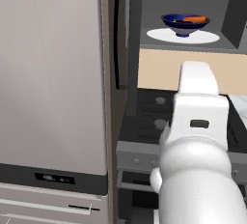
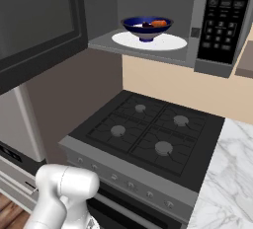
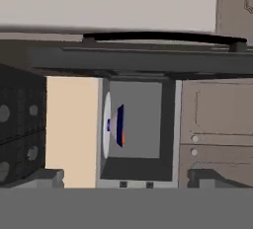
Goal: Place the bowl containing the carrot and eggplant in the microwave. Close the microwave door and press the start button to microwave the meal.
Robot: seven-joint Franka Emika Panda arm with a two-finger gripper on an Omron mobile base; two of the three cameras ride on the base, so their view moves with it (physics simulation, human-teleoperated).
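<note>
Inside the microwave (image 2: 217,30), the bowl (image 2: 147,27) stands upright on the white turntable (image 2: 170,42), foot down and rim up. Across its hollow the carrot (image 2: 158,23) lies flat, its long axis running roughly side to side as the base views see it, the thicker orange end toward the control panel (image 2: 225,18); the eggplant (image 2: 146,25) is a dark lump just beside it, too small to tell which way its stem points. Swung wide toward the left, the microwave door (image 2: 37,23) stands open, its long dark handle (image 3: 165,37) stretching across the top of the hand view. That view is rolled, so the bowl shows on its side there. Below sits the stove (image 2: 148,134), with a marble desk (image 2: 232,183) to its right. The gripper is released, jaws spread wide, grasping nothing, well back from the microwave.
</note>
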